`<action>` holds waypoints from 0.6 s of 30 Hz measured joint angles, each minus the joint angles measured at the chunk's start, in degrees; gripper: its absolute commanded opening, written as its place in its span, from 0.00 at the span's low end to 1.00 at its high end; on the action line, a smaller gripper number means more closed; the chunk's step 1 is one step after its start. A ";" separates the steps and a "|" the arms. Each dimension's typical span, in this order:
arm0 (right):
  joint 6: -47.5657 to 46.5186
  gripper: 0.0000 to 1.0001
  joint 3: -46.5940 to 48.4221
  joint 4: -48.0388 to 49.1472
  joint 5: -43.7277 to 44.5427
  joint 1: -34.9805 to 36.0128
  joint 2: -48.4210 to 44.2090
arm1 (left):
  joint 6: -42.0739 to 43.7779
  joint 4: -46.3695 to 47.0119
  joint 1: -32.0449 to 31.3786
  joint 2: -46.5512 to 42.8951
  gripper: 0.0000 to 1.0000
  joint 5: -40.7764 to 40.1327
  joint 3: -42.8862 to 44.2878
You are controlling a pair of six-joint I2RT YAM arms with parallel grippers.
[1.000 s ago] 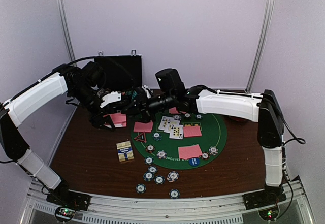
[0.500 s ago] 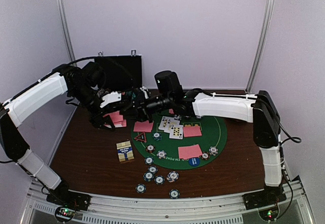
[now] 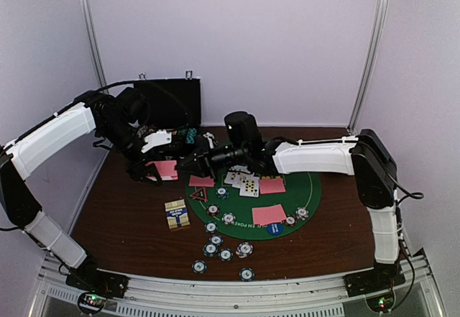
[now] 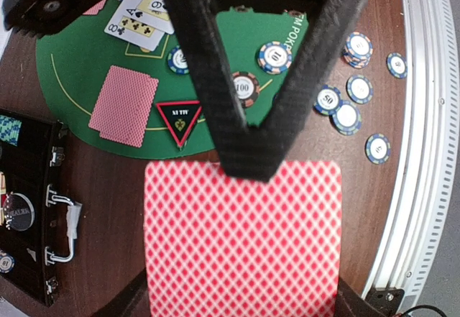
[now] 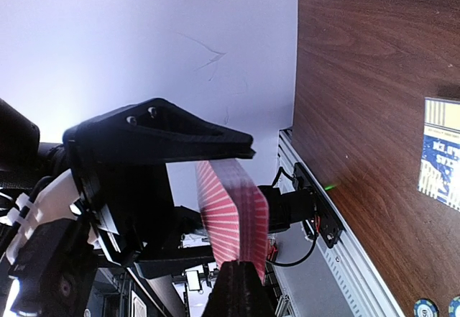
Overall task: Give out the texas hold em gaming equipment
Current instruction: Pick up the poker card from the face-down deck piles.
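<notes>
My left gripper is shut on a deck of pink-red-backed playing cards, held by its side edges above the brown table left of the green mat. The deck fills the lower middle of the left wrist view. My right gripper reaches in from the mat side. Its tips are pinched together at the deck's edge, apparently on the top card. The right wrist view shows the deck edge-on with the right gripper at its end. A red-edged triangle, face-down cards and face-up cards lie on the mat.
Several striped chips lie near the mat's front edge and on the table toward the near rail. A small card box sits left of the mat. The open black case stands at the back left. A blue disc is on the mat's front.
My right gripper has moved down a little, close to the deck's edge. The left gripper and the deck have stayed in place.
</notes>
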 measured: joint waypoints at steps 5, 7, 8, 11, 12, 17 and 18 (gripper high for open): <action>1.68 0.00 -7.04 4.04 -0.13 -2.29 -3.67 | 0.26 0.11 0.00 0.02 0.00 -1.20 0.00; 2.38 0.00 -9.68 5.42 0.07 -3.39 -5.73 | 0.28 0.24 0.00 0.02 0.00 -1.29 -0.02; 2.91 0.00 -11.65 6.69 0.11 -4.15 -7.28 | 0.31 0.26 -0.02 0.02 0.00 -1.40 -0.02; 3.78 0.00 -16.26 9.60 0.33 -6.60 -11.04 | 0.33 0.33 0.00 0.04 0.00 -1.75 -0.04; 3.85 0.00 -17.49 10.34 0.35 -7.34 -11.96 | 0.37 0.37 0.00 0.04 0.00 -1.88 -0.11; 3.32 0.04 -24.96 11.72 0.33 -12.22 -16.70 | 0.46 0.74 -0.02 0.09 0.00 -2.67 -0.35; 2.97 0.10 -26.16 11.63 0.26 -13.29 -17.27 | 0.46 0.83 -0.02 0.11 0.00 -2.73 -0.37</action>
